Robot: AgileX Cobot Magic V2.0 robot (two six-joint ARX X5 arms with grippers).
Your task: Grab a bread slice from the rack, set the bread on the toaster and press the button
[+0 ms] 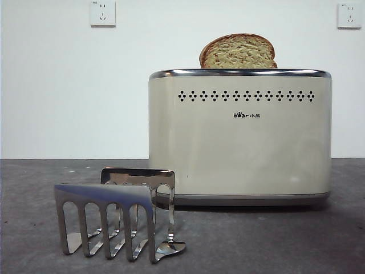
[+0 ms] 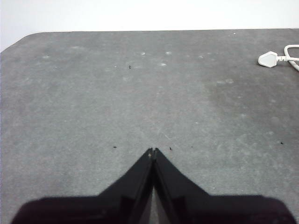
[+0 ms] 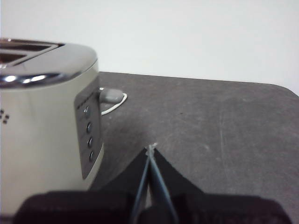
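Observation:
The slice of bread stands upright in the top of the cream toaster, its rounded brown-crusted top sticking out above the chrome rim. The shiny steel rack stands empty in front of the toaster's left end. My right gripper is shut and empty, low beside the toaster's end panel with its column of dark buttons and lever. My left gripper is shut and empty over bare grey table. Neither gripper shows in the front view.
A white plug and cord lie on the grey table far from my left gripper. A white cord loops behind the toaster's end. Two wall sockets sit on the white wall.

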